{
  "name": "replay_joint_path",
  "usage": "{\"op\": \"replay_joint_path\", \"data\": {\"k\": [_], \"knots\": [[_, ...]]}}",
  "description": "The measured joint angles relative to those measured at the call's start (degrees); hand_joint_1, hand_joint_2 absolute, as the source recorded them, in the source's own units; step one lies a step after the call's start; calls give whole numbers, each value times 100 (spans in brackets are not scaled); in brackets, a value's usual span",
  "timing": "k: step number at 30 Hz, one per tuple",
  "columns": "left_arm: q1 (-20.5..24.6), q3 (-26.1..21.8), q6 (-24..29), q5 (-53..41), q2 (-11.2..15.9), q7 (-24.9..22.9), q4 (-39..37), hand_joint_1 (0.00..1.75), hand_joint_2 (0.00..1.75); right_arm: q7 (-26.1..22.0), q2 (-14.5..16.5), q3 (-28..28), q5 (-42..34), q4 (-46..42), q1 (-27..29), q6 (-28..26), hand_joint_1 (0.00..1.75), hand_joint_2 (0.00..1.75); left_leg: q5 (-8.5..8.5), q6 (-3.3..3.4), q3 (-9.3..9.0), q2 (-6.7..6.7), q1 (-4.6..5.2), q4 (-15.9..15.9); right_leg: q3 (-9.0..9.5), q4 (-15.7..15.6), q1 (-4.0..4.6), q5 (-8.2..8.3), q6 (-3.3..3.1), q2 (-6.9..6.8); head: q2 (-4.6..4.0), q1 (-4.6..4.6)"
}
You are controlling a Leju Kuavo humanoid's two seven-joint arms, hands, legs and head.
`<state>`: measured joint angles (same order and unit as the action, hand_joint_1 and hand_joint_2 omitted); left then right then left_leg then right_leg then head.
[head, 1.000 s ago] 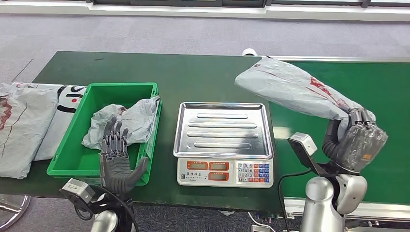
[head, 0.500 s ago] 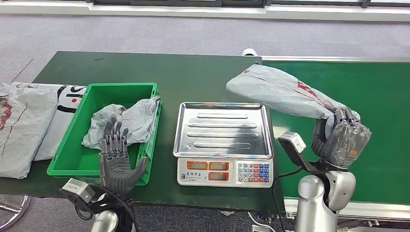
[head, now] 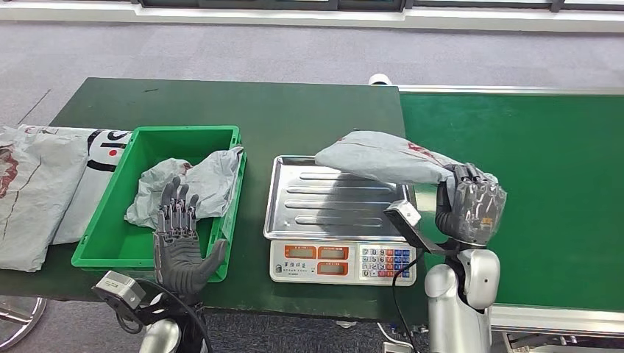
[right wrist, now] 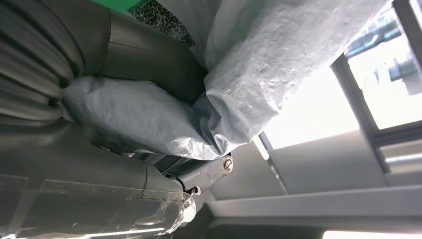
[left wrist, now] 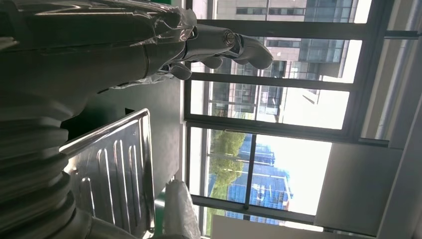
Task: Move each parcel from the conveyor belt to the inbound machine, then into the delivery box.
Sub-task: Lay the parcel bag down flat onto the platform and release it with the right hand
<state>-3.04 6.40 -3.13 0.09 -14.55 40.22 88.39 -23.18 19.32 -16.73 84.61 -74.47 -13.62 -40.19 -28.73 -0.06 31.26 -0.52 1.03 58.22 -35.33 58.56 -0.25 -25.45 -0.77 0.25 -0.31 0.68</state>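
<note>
A dark green counter stood on a grey carpet floor, and at its right side a brighter green conveyor belt ran alongside. Near the front edge of the counter there was a weighing scale with a ribbed steel tray, three small displays and a keypad. To the left of the scale stood a green plastic box, and inside it lay a crumpled grey parcel. At the far left end of the counter some flat grey mailing bags were lying, one over the other.

The right robot hand was closed around one end of a long grey parcel with red marks. This parcel was held in the air, tilted, with its free end over the back part of the scale tray and its held end just past the right edge of the scale. Its shadow fell on the tray. In the right wrist view the grey bag was pressed between the thumb and the fingers.

The left robot hand was at the front wall of the green box, tilted upward, with fingers spread and straight, and it held nothing. In the left wrist view its fingers also pointed out free.
</note>
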Motion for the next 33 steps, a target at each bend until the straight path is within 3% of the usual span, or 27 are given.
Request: {"op": "replay_joint_path", "data": {"k": [17, 25, 26, 29, 30, 33], "knots": [[103, 0, 20, 41, 2, 0, -137, 0, 175, 557, 3, 1102, 197, 1479, -171, 0, 175, 175, 1, -2, -1, -2, 0, 0, -2, 0, 1, 0, 0, 1, -1, 0], [105, 0, 51, 36, 2, 0, -156, 0, 175, 630, 4, 1302, 196, 1888, -235, -2, 175, 175, 1, -2, 0, -2, 0, 0, -2, 0, 0, 0, 0, 0, -1, 0], [105, 0, 68, 34, 2, 0, -157, 0, 175, 675, 5, 1320, 192, 1954, -254, -2, 168, 175, 1, -2, 0, -2, 0, 0, -2, 0, 0, 0, 0, 0, -1, 0], [105, 1, 116, 34, 2, 0, -157, 0, 175, 787, 9, 1382, 134, 2274, -360, -2, 38, 175, 1, -2, 0, -3, 0, 0, -2, 0, 0, 0, -1, 0, 0, 0], [105, 2, 131, 34, 2, 0, -157, 0, 175, 809, 10, 1395, 83, 2442, -423, -2, 0, 131, 2, -2, -1, -3, 0, 0, -2, 0, 0, 1, -1, 1, 0, 0], [105, 6, 174, 36, 2, 0, -157, 0, 175, 770, 12, 1404, -190, 3042, -636, -2, 0, 0, 3, -2, -2, -3, 0, 0, -1, 0, 0, 3, -3, 1, -2, 0]]}}
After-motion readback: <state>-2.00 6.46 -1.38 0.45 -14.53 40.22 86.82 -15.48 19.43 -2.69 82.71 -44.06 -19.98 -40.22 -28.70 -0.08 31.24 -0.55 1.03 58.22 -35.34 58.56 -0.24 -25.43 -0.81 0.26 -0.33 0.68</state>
